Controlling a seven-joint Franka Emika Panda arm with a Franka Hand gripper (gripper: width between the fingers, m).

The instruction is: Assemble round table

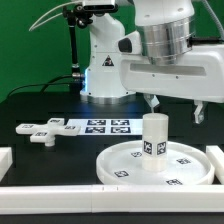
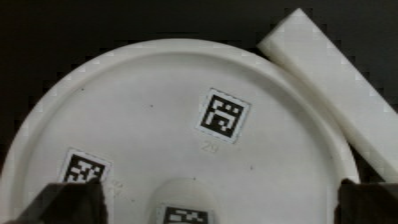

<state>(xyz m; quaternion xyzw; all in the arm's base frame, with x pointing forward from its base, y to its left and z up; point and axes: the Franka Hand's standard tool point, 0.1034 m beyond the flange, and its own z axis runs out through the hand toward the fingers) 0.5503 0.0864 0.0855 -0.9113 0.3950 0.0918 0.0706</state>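
The large round disc lies flat on the black table at the front. The short cylindrical leg stands upright on its middle. My gripper hangs just above the leg, open and empty, with one finger behind the leg's top. In the wrist view the disc fills the frame. The leg's lower part shows between my two dark fingertips, nearer to one of them, and my gripper holds nothing. The cross-shaped base piece lies on the table at the exterior view's left.
The marker board lies behind the disc. White border rails run along the front, at the exterior view's left and at its right. One rail shows beside the disc in the wrist view. The robot's base stands at the back.
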